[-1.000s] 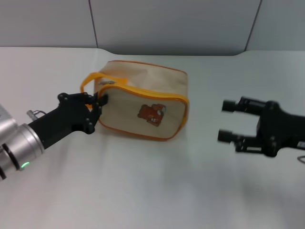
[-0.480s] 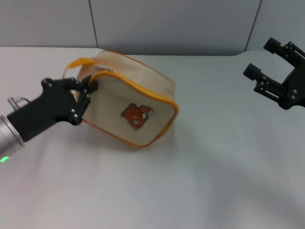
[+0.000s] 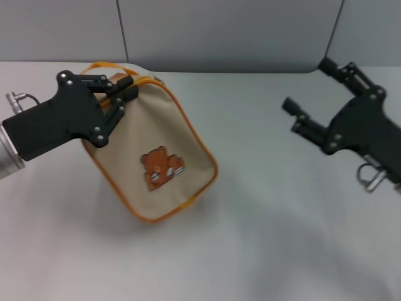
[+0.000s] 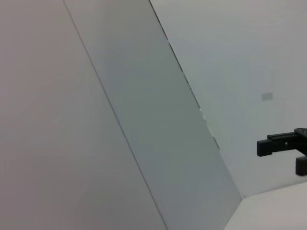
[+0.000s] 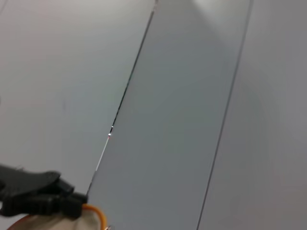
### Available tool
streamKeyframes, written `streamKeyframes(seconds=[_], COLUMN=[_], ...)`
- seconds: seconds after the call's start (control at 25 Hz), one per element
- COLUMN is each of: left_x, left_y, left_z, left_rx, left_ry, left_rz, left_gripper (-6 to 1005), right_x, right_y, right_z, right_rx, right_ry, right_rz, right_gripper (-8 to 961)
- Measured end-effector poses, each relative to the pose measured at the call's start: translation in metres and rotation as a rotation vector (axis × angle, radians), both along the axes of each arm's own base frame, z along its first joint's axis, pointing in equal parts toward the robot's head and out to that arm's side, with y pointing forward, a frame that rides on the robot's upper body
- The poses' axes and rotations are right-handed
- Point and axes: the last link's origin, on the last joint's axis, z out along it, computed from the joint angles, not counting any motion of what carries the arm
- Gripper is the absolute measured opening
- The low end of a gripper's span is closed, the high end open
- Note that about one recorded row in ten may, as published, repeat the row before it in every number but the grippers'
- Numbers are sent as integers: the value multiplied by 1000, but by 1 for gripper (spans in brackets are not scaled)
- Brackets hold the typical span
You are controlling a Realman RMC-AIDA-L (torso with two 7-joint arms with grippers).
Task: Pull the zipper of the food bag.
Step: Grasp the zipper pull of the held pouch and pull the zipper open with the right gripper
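The food bag, beige with orange piping and a brown bear print, hangs tilted above the white table in the head view. My left gripper is shut on the bag's upper end, at the orange loop handle, and holds it up. The zipper runs along the orange top edge beside the fingers; its pull tab is not clear. My right gripper is open and empty, raised to the right of the bag and well apart from it. The right wrist view shows the left gripper and a bit of orange handle.
The white table lies under both arms. Grey wall panels stand behind it. The left wrist view shows mostly wall, with a finger of the right gripper far off.
My left gripper has lifted the bag off the table and swung it up, so it hangs tilted. My right gripper rose, then came back left, still open.
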Motion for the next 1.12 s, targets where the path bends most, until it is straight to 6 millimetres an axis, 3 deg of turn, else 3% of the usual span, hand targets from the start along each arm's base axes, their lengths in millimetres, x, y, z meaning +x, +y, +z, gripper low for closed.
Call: streamKeyframes(seconds=[0.32,0.72,1.12], left_x=[3,5,6], left_y=[4,4,4], left_z=[-5,-9,-14], left_rx=[-11,-12,-20], left_ry=[19,22,13], left_rz=[0,-8,-10], left_gripper=[72,70,69], right_x=[-14,-37,-61], right_y=[2,29,35], right_z=[-27,-51,-85], right_rx=[259,196,115], right_ry=[-157,-280,-416], right_rz=[21,61,140], right_gripper=[789,788,789])
